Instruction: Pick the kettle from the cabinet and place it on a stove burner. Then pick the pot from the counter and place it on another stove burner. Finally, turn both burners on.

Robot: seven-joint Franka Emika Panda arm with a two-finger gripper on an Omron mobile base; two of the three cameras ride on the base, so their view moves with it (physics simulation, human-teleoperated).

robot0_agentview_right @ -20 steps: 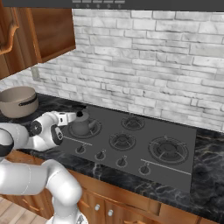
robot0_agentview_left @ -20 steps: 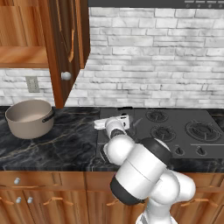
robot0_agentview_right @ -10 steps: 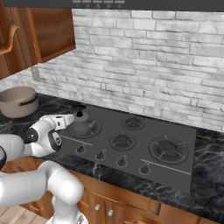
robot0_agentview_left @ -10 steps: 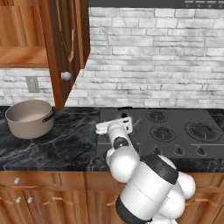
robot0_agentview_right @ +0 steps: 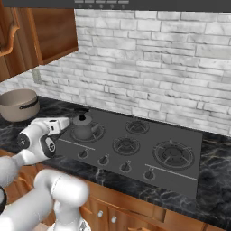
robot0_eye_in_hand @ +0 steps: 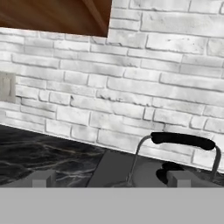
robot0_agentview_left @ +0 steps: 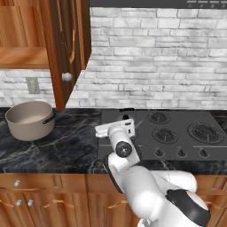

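Kettle (robot0_agentview_right: 83,127) sits on the far-left stove burner (robot0_agentview_right: 87,133), upright. Gripper (robot0_agentview_right: 68,121) just beside it, fingers spread, holding nothing (handle (robot0_eye_in_hand: 182,140) visible in hand view). Pot (robot0_agentview_left: 29,119) on the counter (robot0_agentview_left: 66,146), well left.

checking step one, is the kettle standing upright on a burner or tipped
Upright. The kettle stands on the far-left burner, knobbed lid on top, handle arched level above it.
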